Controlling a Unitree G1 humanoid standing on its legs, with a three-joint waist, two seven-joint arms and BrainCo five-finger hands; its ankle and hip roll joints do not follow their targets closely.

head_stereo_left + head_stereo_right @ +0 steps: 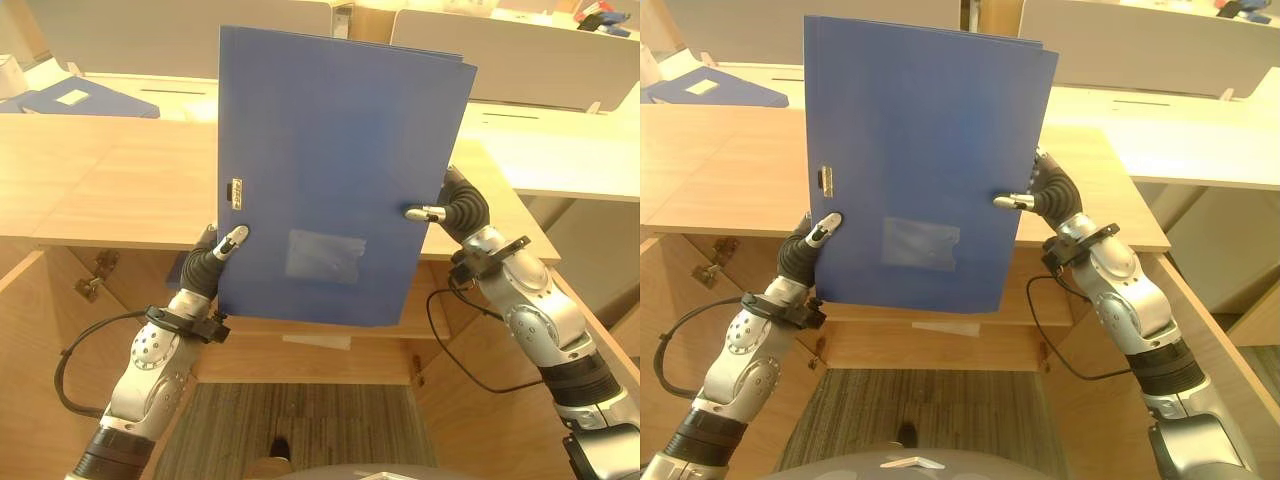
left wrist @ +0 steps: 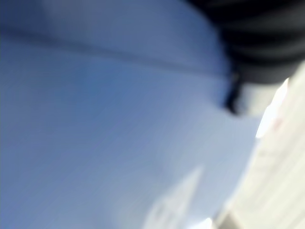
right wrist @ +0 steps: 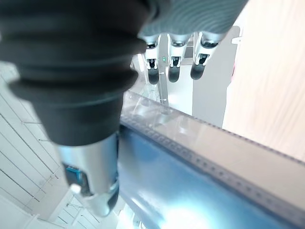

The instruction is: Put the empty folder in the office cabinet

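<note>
The left hand (image 1: 222,252) is pinching the lower left edge of the blue folder (image 1: 335,170), its thumb pressing on the near face while its fingers are hidden behind, and the right hand (image 1: 447,210) is open around the opposite edge, thumb in front, with the fingers showing past the far edge in the right wrist view. Between the two hands the folder is being held upright, lifted well above the wooden cabinet top (image 1: 90,185) and facing the robot's head. Judging from its flat faces and sharp corners it is looking stiff and light, a smooth plastic board that could be slipping under thumb pressure alone, so gripping both side edges near the lower half seems the sound hold. A small metal clasp (image 1: 236,192) is sitting on the face just above the left thumb, and a clear label pocket (image 1: 323,256) lies between the hands. Below the hands the open cabinet bay (image 1: 310,350) is waiting, with its shelf edge close under the folder's bottom edge; the top overhanging it looks like the main obstruction. Beyond the left hand another blue folder (image 1: 85,98) is lying flat on a farther desk
</note>
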